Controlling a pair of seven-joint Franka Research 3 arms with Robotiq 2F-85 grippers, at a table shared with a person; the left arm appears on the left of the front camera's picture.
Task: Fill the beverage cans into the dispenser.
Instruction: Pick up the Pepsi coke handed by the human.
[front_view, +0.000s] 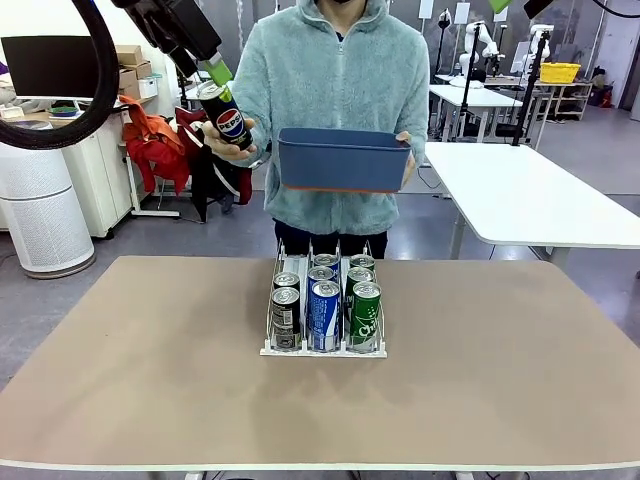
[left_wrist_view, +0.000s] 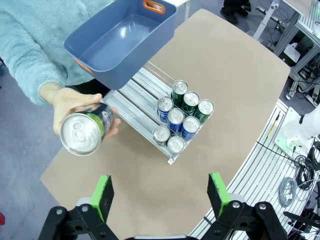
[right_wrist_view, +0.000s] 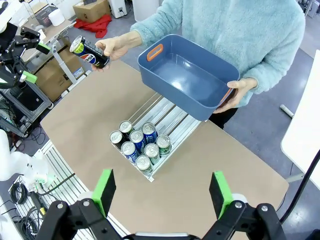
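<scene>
While the slim black aluminium can with the Pepsi logo (front_view: 228, 120) was held up at the far left, beyond the table's edge, it lay tilted in the person's hand (left_wrist_view: 59, 102) with its silver top turned toward the left gripper (left_wrist_view: 160, 178). This looked like an offer for a handover. That gripper's green-padded fingers stood spread wide, near the can but gripping nothing.

Below, the low white three-lane wire-railed dispenser (left_wrist_view: 135, 92) sat mid-table. Eight blue, green and dark cans (front_view: 325, 300) crowded its near end, leaving the left lane one short, probably the slot meant for the offered can.

The person's other hand held the dark blue rectangular plastic tub (front_view: 345, 160), emptied, off the beige table (front_view: 150, 380), likely to keep the rack reachable. The right gripper (right_wrist_view: 161, 175) hovered high over the near side, fingers spread, empty.
</scene>
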